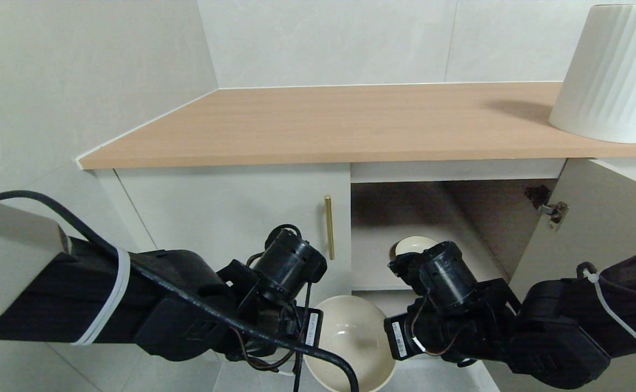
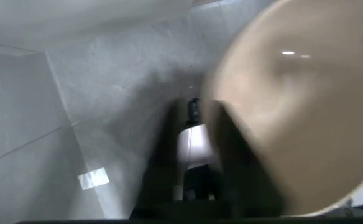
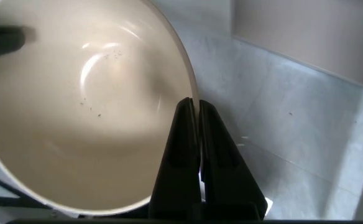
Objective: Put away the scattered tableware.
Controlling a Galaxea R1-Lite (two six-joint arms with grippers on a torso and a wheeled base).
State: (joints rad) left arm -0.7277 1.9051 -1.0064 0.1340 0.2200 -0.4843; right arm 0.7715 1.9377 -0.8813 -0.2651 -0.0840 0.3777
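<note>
Closest thing in is a cream bowl (image 1: 350, 340), sitting low down right in the middle between the two arms, open side up, above the pale tiled floor (image 3: 293, 124) and just in front of the cabinet (image 1: 405, 218). The right gripper (image 3: 198, 109) is clamped on the bowl's right rim; from the wrist camera the two black fingers (image 3: 184, 162) are squeezed nearly together with the rim pinched between them, and there are a few little specks inside the bowl. The left gripper (image 2: 197, 118) is right up against the bowl's left rim, but that view is a smeary mess, so I honestly can't tell whether it's gripping or just sitting there. Further back, the cabinet's right side is open, with its door (image 1: 595, 234) swung out to the right, and there's a pale round dish (image 1: 416, 245) on the shelf inside, partly hidden behind the right wrist. The left door (image 1: 231, 218) is closed and has a gold bar handle (image 1: 328, 227) along its right edge. Up top there's a wooden countertop (image 1: 350, 120), with a ribbed white container (image 1: 612, 71) standing at the far right end.
</note>
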